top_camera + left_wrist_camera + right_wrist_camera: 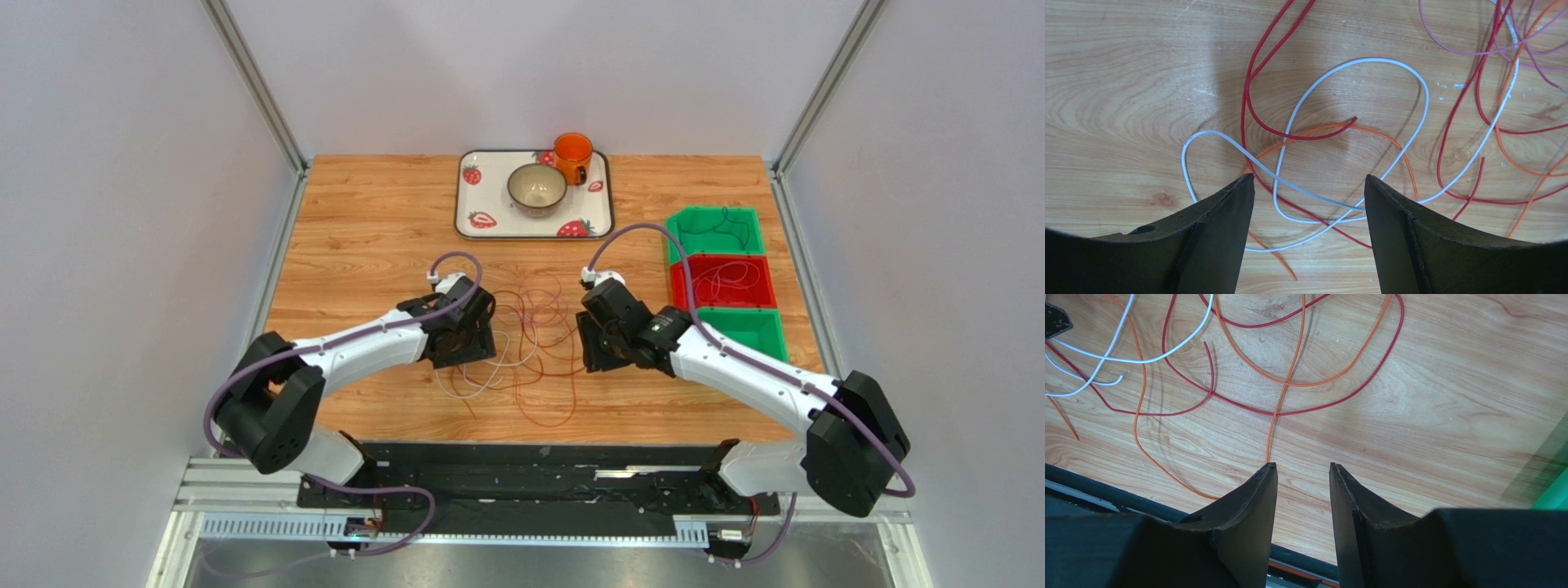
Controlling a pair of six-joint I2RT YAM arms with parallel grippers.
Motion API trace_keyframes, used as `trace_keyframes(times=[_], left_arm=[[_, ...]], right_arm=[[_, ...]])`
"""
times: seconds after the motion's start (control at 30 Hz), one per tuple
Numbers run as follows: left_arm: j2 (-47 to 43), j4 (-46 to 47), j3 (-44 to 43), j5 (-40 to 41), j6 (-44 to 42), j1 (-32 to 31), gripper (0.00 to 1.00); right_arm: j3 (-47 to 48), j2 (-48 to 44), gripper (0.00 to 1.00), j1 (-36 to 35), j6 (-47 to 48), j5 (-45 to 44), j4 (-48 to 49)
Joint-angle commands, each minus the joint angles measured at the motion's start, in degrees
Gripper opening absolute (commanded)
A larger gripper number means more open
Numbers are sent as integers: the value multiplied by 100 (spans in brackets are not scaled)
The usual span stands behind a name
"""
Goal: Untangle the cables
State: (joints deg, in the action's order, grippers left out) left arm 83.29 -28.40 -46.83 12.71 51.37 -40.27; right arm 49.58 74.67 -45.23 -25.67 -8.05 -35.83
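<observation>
The cables point(534, 355) lie in a loose tangle of thin red, orange and white loops on the wooden table between my two arms. My left gripper point(472, 337) hovers over the tangle's left side. In the left wrist view it point(1308, 179) is open wide, with a white cable point(1364, 60), a red cable point(1246, 98) and an orange cable point(1339, 127) crossing on the wood below the gap. My right gripper point(597, 343) stands at the tangle's right side. In its own view it point(1302, 467) is open narrowly and holds nothing. An orange cable point(1281, 404) runs on under its left fingertip.
A strawberry-print tray point(470, 208) at the back holds a bowl point(537, 188) and an orange mug point(572, 156). At the right stand a green bin point(714, 213), a red bin point(769, 284) and another green bin point(748, 333); the two farther ones hold thin wires. The black front rail point(1082, 484) runs close under the right gripper.
</observation>
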Motion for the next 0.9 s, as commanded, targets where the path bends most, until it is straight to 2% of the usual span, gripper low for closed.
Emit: trace_keyframes(times=[0.0, 0.03, 0.13, 0.17, 0.23, 0.27, 0.5, 0.63, 0.77, 0.87], left_arm=[[196, 63, -291, 275, 31, 54, 73], [310, 37, -396, 302, -4, 54, 71], [451, -77, -529, 337, -57, 55, 54], [452, -69, -529, 337, -57, 54, 34], [365, -69, -503, 390, -57, 63, 19], [320, -51, -494, 390, -66, 63, 0], [-382, -797, -1169, 600, -697, -173, 0], [-1277, -798, -1478, 382, -1366, -446, 0], [-1885, -676, -1689, -320, -1893, -499, 0], [-2307, -352, -1768, -1198, -2376, -525, 0]], right_arm=[[-115, -173, 40, -21, -70, -135, 85], [-124, -155, 40, -21, -78, -126, 77], [-150, -181, 39, -21, -70, -135, 41], [-159, -199, 39, -21, -70, -144, 41], [-186, -260, 39, -21, -70, -170, 33], [-194, -269, 39, -21, -78, -170, 24], [-177, -348, 37, -21, -105, 119, 208], [68, -576, 38, -21, 0, 523, 331], [332, -928, 40, -21, 97, 1042, 489], [516, -1244, 44, -21, 141, 1175, 586]])
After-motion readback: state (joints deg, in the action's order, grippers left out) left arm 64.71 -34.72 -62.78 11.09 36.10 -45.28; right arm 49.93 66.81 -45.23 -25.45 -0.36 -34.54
